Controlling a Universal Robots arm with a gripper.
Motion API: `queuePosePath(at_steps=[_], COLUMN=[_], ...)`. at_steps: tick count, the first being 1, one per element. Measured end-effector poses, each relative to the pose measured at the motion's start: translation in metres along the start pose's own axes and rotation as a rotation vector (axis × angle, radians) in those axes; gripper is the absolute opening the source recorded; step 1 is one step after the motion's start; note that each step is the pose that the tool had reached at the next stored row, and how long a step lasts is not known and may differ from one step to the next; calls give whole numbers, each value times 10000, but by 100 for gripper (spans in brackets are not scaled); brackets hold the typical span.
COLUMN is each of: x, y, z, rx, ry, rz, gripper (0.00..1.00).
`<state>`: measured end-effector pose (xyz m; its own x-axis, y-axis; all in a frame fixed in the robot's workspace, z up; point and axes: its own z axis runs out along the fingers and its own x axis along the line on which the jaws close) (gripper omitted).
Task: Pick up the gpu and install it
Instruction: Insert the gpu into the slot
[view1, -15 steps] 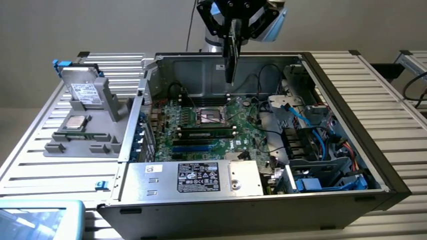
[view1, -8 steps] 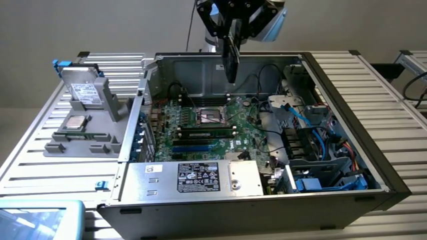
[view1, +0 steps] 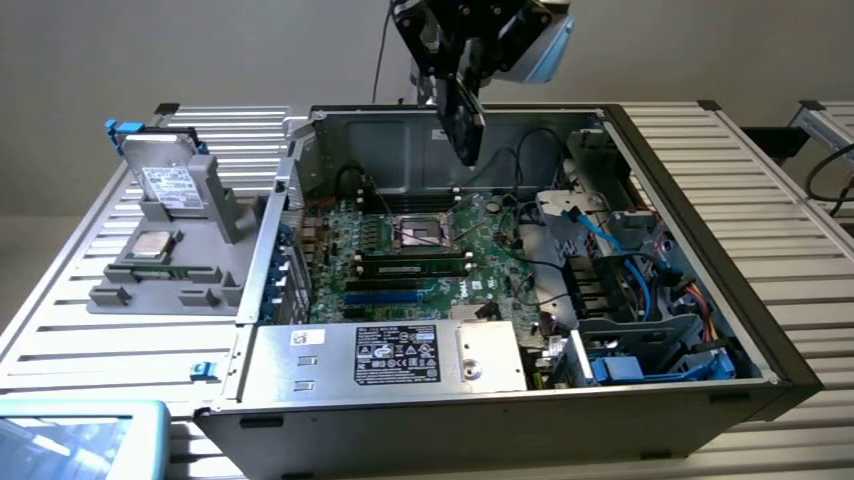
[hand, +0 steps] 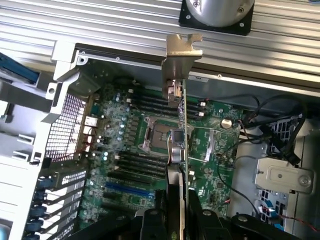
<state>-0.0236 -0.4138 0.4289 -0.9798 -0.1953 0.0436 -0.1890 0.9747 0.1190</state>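
Exterior view, upper middle of the frame: the gpu (view1: 462, 118) hangs in the air from the end effector (view1: 457, 78), well above the open computer case (view1: 667, 170) and touching nothing else. It is held level, reaching away towards the back, mostly hidden behind the fingers. The end effector is pinching it, gripping only the end opposite its bracket. I'd guess it is held that way so the rest of the card stays free of the arm.

From the wrist view the gpu (hand: 183, 125) is seen edge-on as a narrow green line. The two black fingers (hand: 150, 222) press in on its opposite faces, and its silver bracket (hand: 182, 50) is at the end away from the end effector (hand: 176, 202).

Below the card lies the green motherboard (view1: 414, 245), face up because the case rests on its side with the cover off; that looks meant to allow approach from above. The blue slots (view1: 387, 297) sit toward the lower part of the board, and nothing is seated in them, so the card is picked up but not installed.

At the exterior view's left, a silver hard drive (view1: 171, 180) stands propped in a grey holder (view1: 174, 270) on the slatted metal worktop (view1: 80, 330), just beside the case and apart from the board.
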Motion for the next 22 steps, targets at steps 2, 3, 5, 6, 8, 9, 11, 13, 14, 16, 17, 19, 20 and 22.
queuePosePath(at_steps=[2,3,5,6,8,9,11,13,14,16,17,19,20,22], x=[-1,-1,-1,0,-1,-1,-1,-1,-1,-1,-1,-1,-1,-1], y=[0,0,0,0,0,0,0,0,0,-1,-1,-1,-1,-1], z=[-1,0,1,1,2,3,4,6,6,8,8,10,11,13], rx=[20,26,39,46,58,62,66,70,76,89,97,111,119,133], ry=[26,39,66,81,110,140,179,221,242,285,306,349,371,416], rz=[-366,-545,-903,-1094,-1458,-1763,-2119,-2498,-2678,-3040,-3218,-3581,-3759,-4126], gripper=[28,28,28,28,28,28,28,28,28,28,28,28,28,28])
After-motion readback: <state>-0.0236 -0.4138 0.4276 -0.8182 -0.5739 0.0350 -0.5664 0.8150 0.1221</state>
